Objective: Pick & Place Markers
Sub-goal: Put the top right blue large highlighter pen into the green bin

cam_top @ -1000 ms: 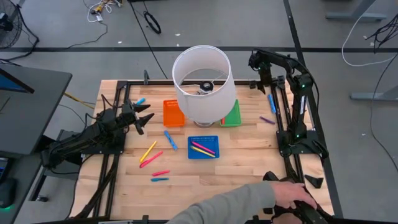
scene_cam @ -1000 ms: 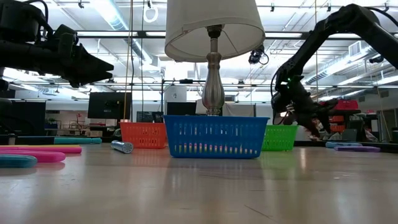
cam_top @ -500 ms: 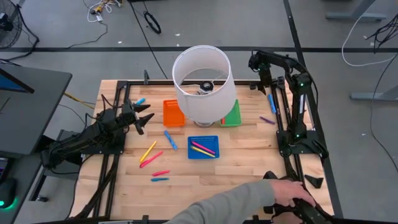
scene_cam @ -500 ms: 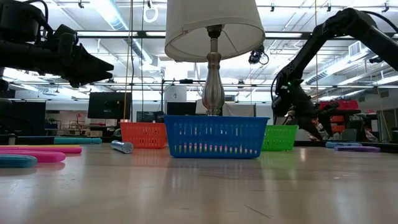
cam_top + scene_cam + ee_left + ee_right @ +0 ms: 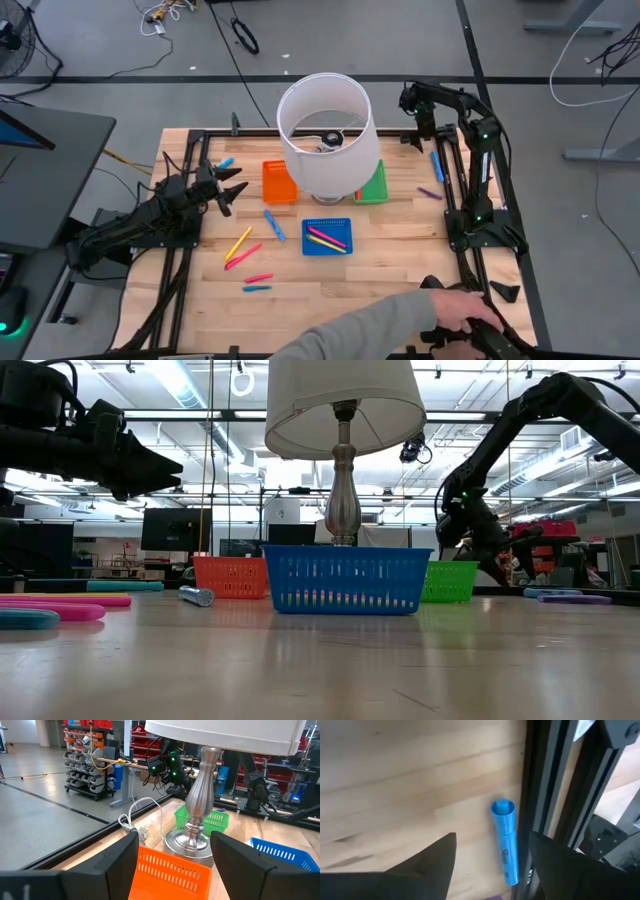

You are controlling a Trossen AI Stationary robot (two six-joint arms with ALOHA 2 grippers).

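While the high view shows the lamp (image 5: 325, 135) only as a round white shade, the low view shows its silver stem rising behind the blue tray (image 5: 345, 579). Only the right wrist view shows the blue marker (image 5: 505, 840) up close, lying on the wood just beside the dark rail, with the right gripper (image 5: 492, 855) above it, fingers wide apart and holding nothing. Out at the table's left side, the left gripper (image 5: 232, 192) hangs in the air with fingers apart and empty, pointing toward the orange tray (image 5: 279, 183), and other markers lie on the wood and in the blue tray.

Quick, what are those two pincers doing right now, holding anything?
Left pincer: open, empty, above the table near the orange plastic basket.
Right pincer: open, empty, over a blue marker.
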